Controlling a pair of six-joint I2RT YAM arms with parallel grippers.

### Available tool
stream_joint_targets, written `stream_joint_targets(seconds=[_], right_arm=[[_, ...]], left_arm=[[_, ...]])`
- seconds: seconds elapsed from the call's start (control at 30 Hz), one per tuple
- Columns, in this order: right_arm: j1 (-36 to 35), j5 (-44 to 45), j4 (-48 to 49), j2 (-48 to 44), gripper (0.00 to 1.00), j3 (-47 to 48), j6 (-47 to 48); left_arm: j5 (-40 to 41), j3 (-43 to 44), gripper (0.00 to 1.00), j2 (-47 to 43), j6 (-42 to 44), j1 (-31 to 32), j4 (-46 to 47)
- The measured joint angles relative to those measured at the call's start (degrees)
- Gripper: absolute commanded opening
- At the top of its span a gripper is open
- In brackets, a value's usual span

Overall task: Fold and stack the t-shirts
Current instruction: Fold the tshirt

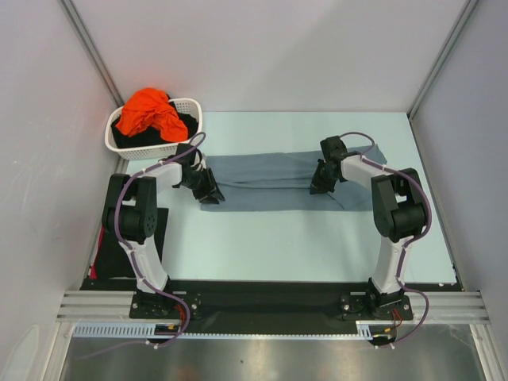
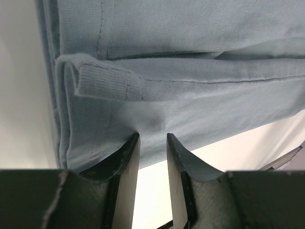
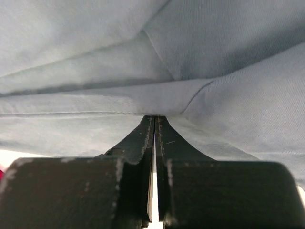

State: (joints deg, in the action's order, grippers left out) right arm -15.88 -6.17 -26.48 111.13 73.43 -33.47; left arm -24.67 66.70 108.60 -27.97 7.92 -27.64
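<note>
The right claw (image 3: pixel 155 119) is clenching a thin pinch of grey-blue t-shirt (image 1: pixel 270 181) while the left claw (image 2: pixel 152 139) is partly open.

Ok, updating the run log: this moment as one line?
left gripper partly open at grey-blue t-shirt edge | right gripper shut on it | orange t-shirt in white basket

Spread t-shirt (image 1: pixel 270 181) lying across table (image 1: pixel 278 246) middle, left gripper (image 1: pixel 213 193) at its left end, right gripper (image 1: pixel 319 187) on its right part, basket (image 1: pixel 193 105) at far-left corner, bunched t-shirts (image 1: pixel 149 115) inside.
</note>
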Motion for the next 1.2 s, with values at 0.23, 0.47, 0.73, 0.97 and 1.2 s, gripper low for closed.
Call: stream_joint_targets(seconds=[0.23,0.47,0.73,0.97,1.2], right_arm=[[0.0,0.9,0.2,2.6,0.00,3.7,0.0],[0.3,1.3,0.1,5.0,0.00,7.0,0.0],[0.5,1.3,-0.5,6.9,0.00,9.8,0.5],[0.6,1.2,-1.8,9.2,0.00,13.5,1.6],[0.6,1.3,-2.4,8.2,0.00,12.9,2.7]], left_arm=[[-0.2,0.1,0.35,0.1,0.0,-0.1,-0.1],[-0.8,0.0,0.35,0.2,0.0,-0.5,-0.1],[-1.0,0.0,0.35,0.3,0.1,-0.7,-0.1],[-1.1,-0.6,0.35,0.0,0.1,-0.7,0.5],[-1.1,-1.9,0.35,-0.9,0.1,-0.7,0.9]])
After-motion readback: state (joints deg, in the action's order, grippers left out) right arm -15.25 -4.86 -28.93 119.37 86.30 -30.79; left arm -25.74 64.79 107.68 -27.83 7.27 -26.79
